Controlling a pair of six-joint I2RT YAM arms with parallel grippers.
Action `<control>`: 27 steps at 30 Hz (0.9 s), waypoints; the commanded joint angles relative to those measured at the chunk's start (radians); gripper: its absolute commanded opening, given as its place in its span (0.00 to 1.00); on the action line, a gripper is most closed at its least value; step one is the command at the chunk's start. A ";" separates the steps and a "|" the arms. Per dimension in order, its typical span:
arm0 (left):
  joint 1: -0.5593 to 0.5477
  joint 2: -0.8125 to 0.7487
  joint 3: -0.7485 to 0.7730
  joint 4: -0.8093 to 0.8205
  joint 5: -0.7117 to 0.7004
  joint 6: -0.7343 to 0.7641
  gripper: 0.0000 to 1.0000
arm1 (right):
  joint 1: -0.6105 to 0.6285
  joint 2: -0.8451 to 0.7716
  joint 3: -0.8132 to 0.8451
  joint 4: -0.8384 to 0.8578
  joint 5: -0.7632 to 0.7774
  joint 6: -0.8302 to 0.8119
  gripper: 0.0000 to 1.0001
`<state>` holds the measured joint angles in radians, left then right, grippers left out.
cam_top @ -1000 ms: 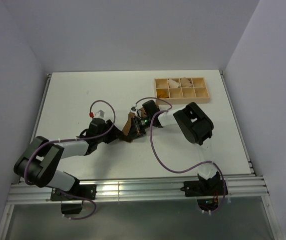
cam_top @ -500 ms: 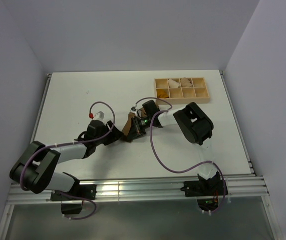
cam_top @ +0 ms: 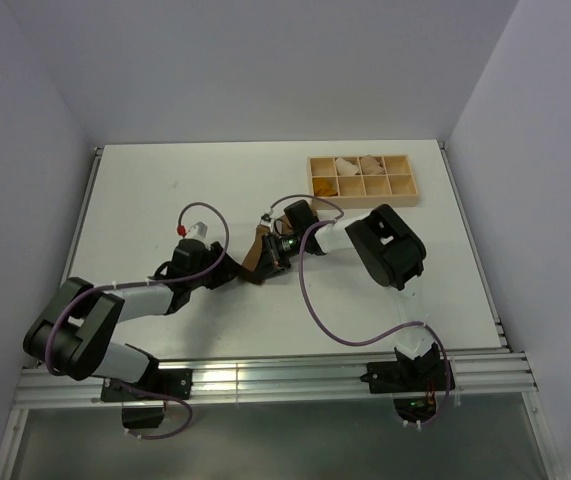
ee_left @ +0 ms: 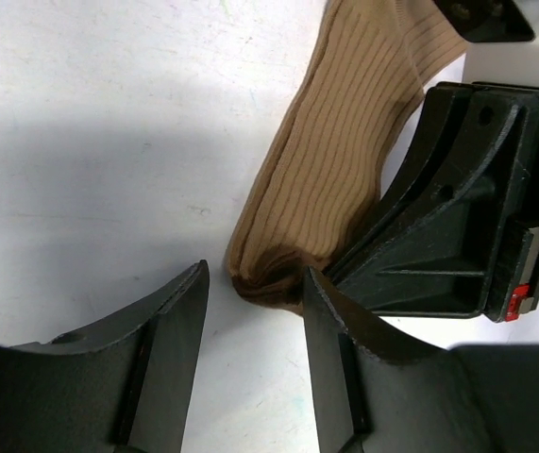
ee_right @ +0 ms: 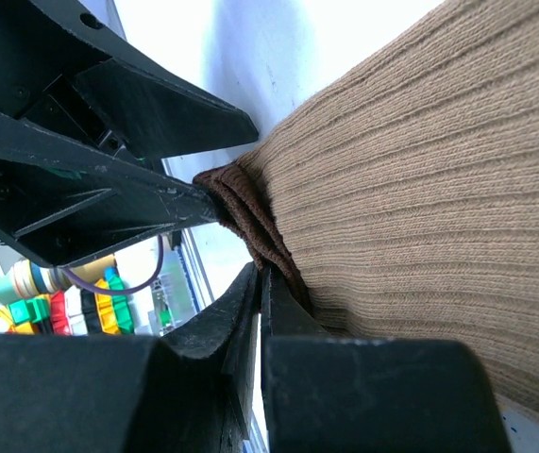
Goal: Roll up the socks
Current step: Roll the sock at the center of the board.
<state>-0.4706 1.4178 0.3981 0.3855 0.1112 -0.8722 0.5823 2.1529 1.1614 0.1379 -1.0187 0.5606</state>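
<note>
A tan-brown ribbed sock (ee_left: 335, 160) with a darker brown cuff (ee_right: 250, 222) lies near the table's middle (cam_top: 256, 250). My left gripper (ee_left: 255, 274) is open and low over the table, its fingertips on either side of the sock's folded end without closing on it. My right gripper (ee_right: 261, 283) is shut, its tips pinching the dark cuff edge of the same sock. In the left wrist view the right gripper's black finger (ee_left: 439, 226) rests along the sock's right side. In the top view the two grippers meet tip to tip, left gripper (cam_top: 233, 272) and right gripper (cam_top: 265, 262).
A wooden compartment tray (cam_top: 405, 192) sits at the back right, with pale rolled bundles (cam_top: 346, 165) in its far cells. A purple cable (cam_top: 310, 300) from the right arm loops across the table toward the near rail (cam_top: 265, 372).
My left arm has shifted slightly while its gripper stays at the sock's end. The sock and the right arm have not moved.
</note>
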 commanded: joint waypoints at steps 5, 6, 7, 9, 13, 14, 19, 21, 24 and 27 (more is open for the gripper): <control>0.003 0.055 0.013 -0.036 0.031 0.042 0.47 | -0.006 0.039 0.029 -0.020 0.023 -0.018 0.00; 0.003 0.064 0.015 -0.037 0.030 0.041 0.44 | -0.006 0.039 0.032 -0.020 0.025 -0.018 0.00; 0.003 0.069 0.016 -0.037 0.030 0.041 0.43 | -0.006 0.039 0.034 -0.024 0.025 -0.018 0.00; 0.003 0.082 0.021 -0.042 0.030 0.039 0.36 | -0.006 0.039 0.035 -0.027 0.028 -0.021 0.00; 0.003 0.099 0.031 -0.048 0.036 0.041 0.31 | -0.006 0.041 0.035 -0.026 0.026 -0.021 0.00; 0.003 0.104 0.033 -0.048 0.036 0.042 0.28 | -0.006 0.041 0.035 -0.029 0.028 -0.022 0.00; 0.003 0.116 0.051 -0.069 0.033 0.045 0.08 | -0.006 0.029 0.034 -0.052 0.046 -0.053 0.00; 0.003 0.122 0.067 -0.083 0.031 0.052 0.01 | -0.006 0.012 0.044 -0.086 0.068 -0.079 0.01; 0.003 0.132 0.088 -0.120 0.027 0.065 0.00 | -0.006 -0.022 0.052 -0.139 0.098 -0.126 0.10; 0.003 0.139 0.108 -0.164 0.019 0.079 0.00 | -0.006 -0.085 0.046 -0.195 0.147 -0.177 0.26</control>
<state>-0.4671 1.5219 0.4881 0.3439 0.1528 -0.8494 0.5827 2.1414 1.1961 0.0406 -0.9932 0.4808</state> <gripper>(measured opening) 0.030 0.223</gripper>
